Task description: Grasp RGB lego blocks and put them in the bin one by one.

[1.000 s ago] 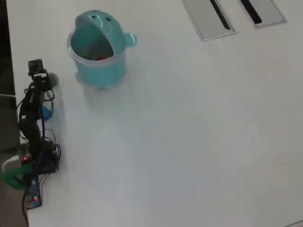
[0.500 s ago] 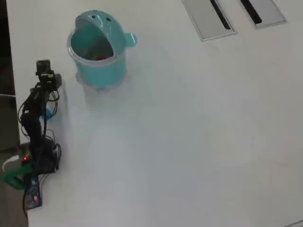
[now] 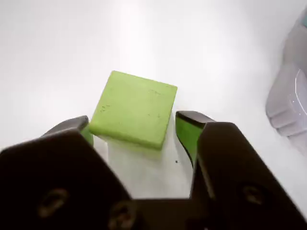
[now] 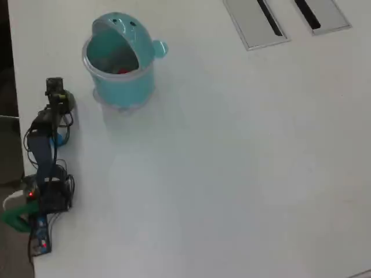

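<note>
Wrist view: gripper (image 3: 135,129) set over the white table (image 3: 57,43), jaws part open, one dark finger low at left and one at right, each with a green inner face. Yellow-green lego block (image 3: 134,109) lying flat on the table just ahead of the fingertips, centred on the gap, not clamped; whether either tip touches it cannot be told. Pale clear base of the bin (image 3: 290,103) at the right edge of this view, apart from the block.

Overhead view: arm (image 4: 43,153) stretched along the left edge of the table (image 4: 232,174), gripper (image 4: 57,97) at its far end, just left of and below the bin. Teal bin (image 4: 119,61) upright near the top left, lid (image 4: 124,29) flipped back and showing two dot eyes, side knob (image 4: 160,48) to the right. Red lego block (image 4: 122,71) visible inside the bin. Small blue patch (image 4: 56,139) beside the arm, too blurred to identify. Yellow-green block barely distinguishable at the gripper in this view. Two grey recessed panels (image 4: 255,23) with dark slots at the top right, well apart from everything else.
</note>
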You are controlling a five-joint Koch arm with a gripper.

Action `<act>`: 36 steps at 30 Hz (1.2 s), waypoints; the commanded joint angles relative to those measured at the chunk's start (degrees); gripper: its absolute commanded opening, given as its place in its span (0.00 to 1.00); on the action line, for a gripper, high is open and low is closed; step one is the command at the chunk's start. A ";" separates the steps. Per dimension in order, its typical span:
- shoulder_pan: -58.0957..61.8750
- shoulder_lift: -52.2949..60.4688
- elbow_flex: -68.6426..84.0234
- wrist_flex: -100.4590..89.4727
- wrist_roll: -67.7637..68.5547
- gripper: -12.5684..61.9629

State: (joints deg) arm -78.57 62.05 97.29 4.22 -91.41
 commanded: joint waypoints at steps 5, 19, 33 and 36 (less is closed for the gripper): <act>0.00 1.14 -3.16 -7.29 3.43 0.44; 7.03 28.56 16.26 -1.49 3.52 0.37; 19.42 50.80 1.23 16.79 3.78 0.37; 20.65 50.01 -4.22 17.67 4.39 0.37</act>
State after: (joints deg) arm -58.10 110.39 97.82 22.32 -87.10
